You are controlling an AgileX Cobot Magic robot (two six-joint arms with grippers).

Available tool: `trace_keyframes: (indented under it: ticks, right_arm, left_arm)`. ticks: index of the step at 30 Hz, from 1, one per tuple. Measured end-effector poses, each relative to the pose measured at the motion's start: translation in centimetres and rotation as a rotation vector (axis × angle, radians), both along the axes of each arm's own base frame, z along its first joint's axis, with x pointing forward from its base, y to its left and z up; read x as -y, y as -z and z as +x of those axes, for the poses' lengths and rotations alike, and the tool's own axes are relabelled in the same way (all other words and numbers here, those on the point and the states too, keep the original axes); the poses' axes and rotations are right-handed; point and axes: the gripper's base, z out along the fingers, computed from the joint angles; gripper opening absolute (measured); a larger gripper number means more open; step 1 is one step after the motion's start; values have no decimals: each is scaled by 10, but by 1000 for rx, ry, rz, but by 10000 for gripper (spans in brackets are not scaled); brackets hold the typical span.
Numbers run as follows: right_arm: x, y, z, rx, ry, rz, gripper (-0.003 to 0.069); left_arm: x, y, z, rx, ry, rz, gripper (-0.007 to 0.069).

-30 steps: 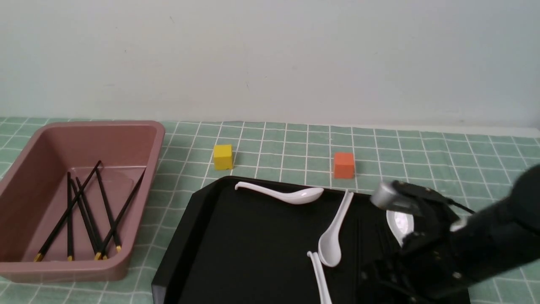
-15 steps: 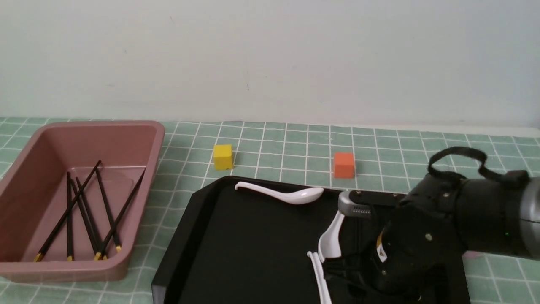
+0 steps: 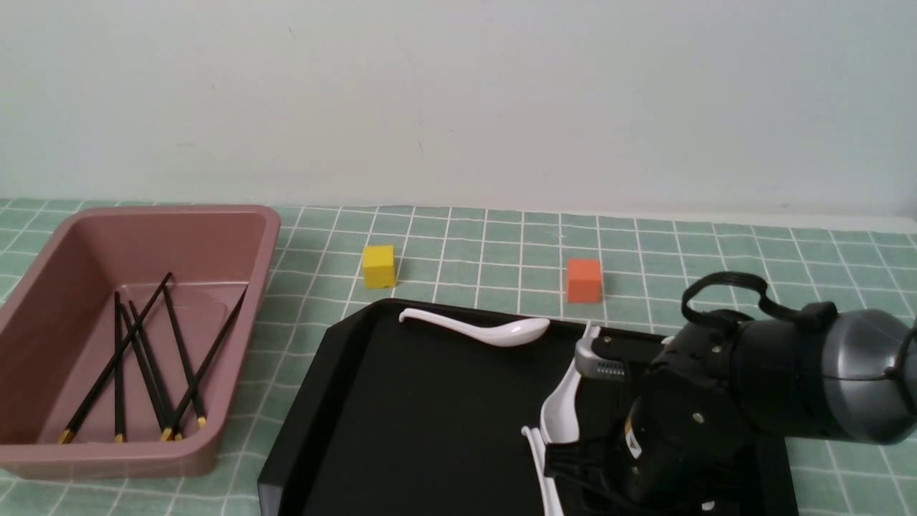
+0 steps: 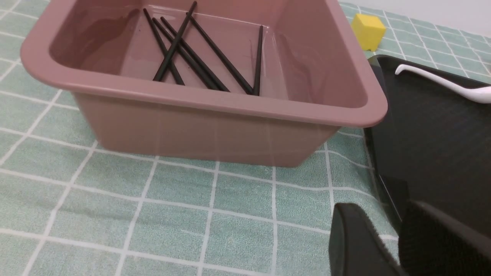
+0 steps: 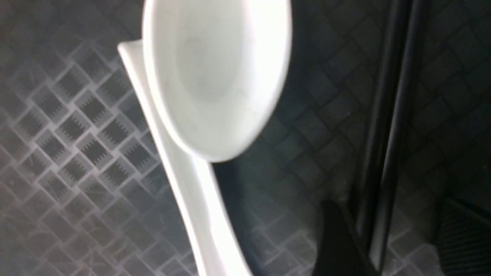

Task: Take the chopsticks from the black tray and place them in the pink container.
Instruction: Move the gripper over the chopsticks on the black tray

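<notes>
Right end effector [image 5: 389,226] spread; seemingly 2 chopsticks [image 5: 385,115] lie between its fingers.

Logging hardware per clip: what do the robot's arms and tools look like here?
Right arm: rounded casing, black and dark grey, with a looped black cable on top, a silver block in front and a yellow sticker. Left tool: matte black fingers.

A table is carrying a green cloth [image 3: 466,244] checked with white lines, and 4 things are sitting directly on it. The pink container [image 3: 269,236] is resting at the left, and the black tray [image 3: 430,430] is lying just beside it, toward the right. 2 small blocks, a yellow cube [image 3: 378,266] and an orange cube [image 3: 584,279], are standing behind the tray, apart from each other.
</notes>
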Motion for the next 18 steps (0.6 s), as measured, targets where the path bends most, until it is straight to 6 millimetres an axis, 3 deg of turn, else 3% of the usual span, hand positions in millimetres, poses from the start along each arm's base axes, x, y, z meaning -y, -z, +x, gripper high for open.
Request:
trace_keyframes:
  ticks: [5,8,10,11,15,18]
  right_arm:
    - [1,0,-1,-8,1,-7,331]
    - [1,1,-1,-19,-6,-19,235]
    - [2,1,-3,-30,-26,-31,128]
    - [2,0,-3,-32,-39,-35,114]
    - [3,-3,-5,-49,-60,-44,118]
    - [7,-17,-10,-49,-89,-51,118]
  left_arm:
    - [0,0,0,0,0,0,205]
    - [0,0,0,0,0,0,210]
    - [0,0,0,0,0,0,213]
    - [0,0,0,0,0,0,214]
    - [0,0,0,0,0,0,218]
    - [0,0,0,0,0,0,220]
